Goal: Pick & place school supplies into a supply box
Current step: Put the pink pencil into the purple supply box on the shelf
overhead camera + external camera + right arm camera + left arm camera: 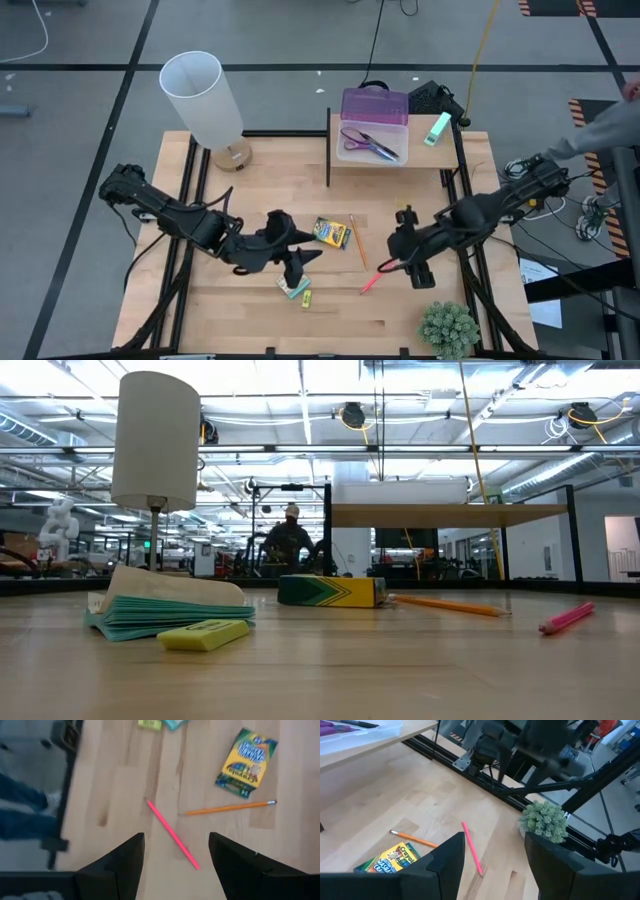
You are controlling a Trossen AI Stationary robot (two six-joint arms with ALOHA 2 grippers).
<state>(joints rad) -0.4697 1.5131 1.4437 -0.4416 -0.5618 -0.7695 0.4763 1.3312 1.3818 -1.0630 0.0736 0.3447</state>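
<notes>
Both arms hang over the middle of the wooden surface (250, 310). The left gripper (300, 262) sits just left of centre in the overhead picture, its fingers (451, 857) spread apart with nothing between them; directly below it in that frame lie the teal paper note pad and the tiny yellow piece (306, 298), side by side. From table height the note pad lies at the lower left, with the yellow piece resting in front of it.

The right gripper (412, 262) is right of centre, jaws likewise released and empty. The pink pen (372, 282) lies on the boards just to its lower left, angled, and in that arm's wrist view the pen runs into the gap between the two dark fingers (125, 862).

Between the two arms, the green-yellow crayon box (332, 233) lies flat, and the orange pencil (357, 240) rests just to its right, close but apart from it.

The supply box (374, 150) stands on a raised shelf (428, 155) at the upper centre of the overhead frame, its purple lid (375, 103) swung back. Purple-handled scissors (362, 141) already lie inside it.

A white lamp shade (200, 98) stands at the upper left, a small green potted plant (448, 328) at the lower right edge. A person's sleeve (600, 128) reaches in at the far right.
</notes>
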